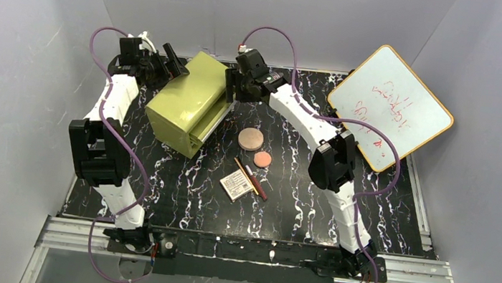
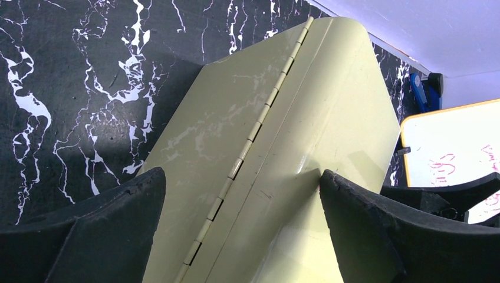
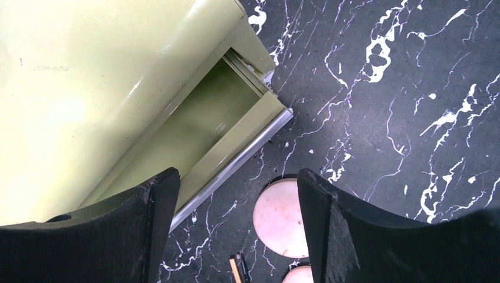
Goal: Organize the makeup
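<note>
**Overhead and wrist views: task at an early stage.** The olive-green drawer box (image 1: 191,102) sits upper left of centre on the black marbled table (image 1: 368,221), and its drawer (image 3: 218,118) is pulled partly out. The visible part of the drawer is bare. None of the makeup has been put away.

All five items lie in a loose cluster at the centre of the overhead view:
- the larger disc (image 1: 250,139), uppermost;
- the smaller disc (image 1: 262,159), just below and to its right;
- the cream palette (image 1: 236,184), lowest;
- the gold pencil (image 1: 241,170) and the dark red pencil (image 1: 259,188), slanting along the palette's right side.

Sorting every item is judged to remain.

The left gripper (image 2: 242,183) hovers spread wide over the box's hinged back and holds nothing (whether its pads touch the box cannot be told). The right gripper (image 3: 236,183) is also parted and empty. It is poised above the drawer front, with the larger disc showing between its fingers.

**Hidden or unclear.** The box roofs over the drawer's inner end. The right wrist view crops the smaller disc and shows only two pencil tips at its lower edge. The red scrawl on the orange-framed whiteboard (image 1: 391,108), upper right, cannot be read.
</note>
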Available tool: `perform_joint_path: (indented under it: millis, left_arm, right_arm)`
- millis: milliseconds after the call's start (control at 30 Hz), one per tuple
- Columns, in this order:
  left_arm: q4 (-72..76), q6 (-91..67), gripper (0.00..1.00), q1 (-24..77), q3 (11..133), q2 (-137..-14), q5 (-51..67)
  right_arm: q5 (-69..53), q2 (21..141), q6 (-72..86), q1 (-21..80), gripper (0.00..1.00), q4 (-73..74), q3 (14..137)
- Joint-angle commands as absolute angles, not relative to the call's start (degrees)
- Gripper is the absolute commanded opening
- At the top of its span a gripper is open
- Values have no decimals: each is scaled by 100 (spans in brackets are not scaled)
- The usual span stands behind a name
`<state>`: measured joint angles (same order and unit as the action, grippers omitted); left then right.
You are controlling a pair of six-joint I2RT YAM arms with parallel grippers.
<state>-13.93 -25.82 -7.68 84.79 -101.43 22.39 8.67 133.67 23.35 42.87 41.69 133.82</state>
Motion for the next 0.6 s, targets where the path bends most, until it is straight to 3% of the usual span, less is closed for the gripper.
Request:
perform_joint_path:
  millis: [0,567]
  left_arm:
    - [-1966,-2268,99,-834,8250,-10010,1702]
    - [-1989,-2234,99,-885,8216,-9959,1721]
  right_arm:
    - [1346,13462,2083,4368,81,4438,13570]
    - [1714,13584,1848,4438,84,4541,13005]
